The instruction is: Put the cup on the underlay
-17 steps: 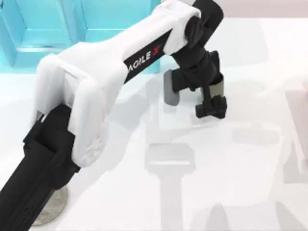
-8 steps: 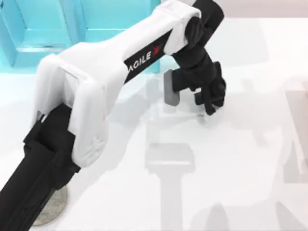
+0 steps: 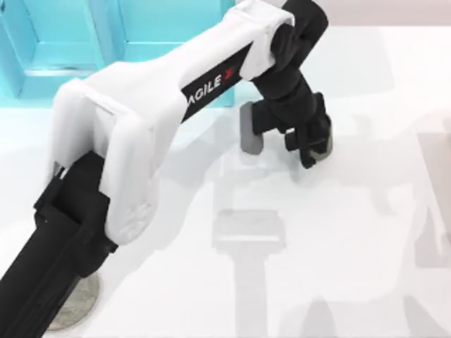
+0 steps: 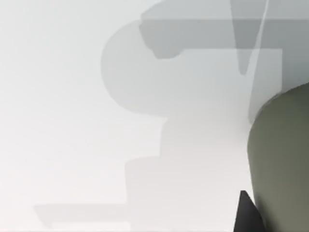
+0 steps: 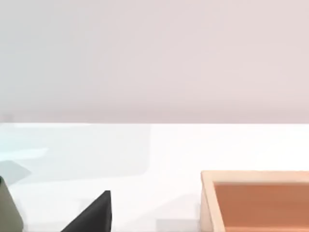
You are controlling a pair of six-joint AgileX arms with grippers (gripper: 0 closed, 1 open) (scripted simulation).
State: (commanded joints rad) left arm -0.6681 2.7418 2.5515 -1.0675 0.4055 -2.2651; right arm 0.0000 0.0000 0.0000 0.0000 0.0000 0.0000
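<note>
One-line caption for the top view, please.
Left hand lowered over the cup mid-table; the underlay lies at the near-left edge.

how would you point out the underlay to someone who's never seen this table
Follow the left arm's black lower section down to the top view's bottom left corner. Peeking from under it lies the underlay, a flat round grey speckled disc, unlike the turquoise boxes at the back.

Left arm reaches from lower left diagonally across to upper centre-right, white links, black wrist bent downward. Left pincer (image 3: 310,144) points down near the tabletop (image 3: 338,232), black fingers (image 3: 318,137) close around the cup (image 4: 282,159).
</note>
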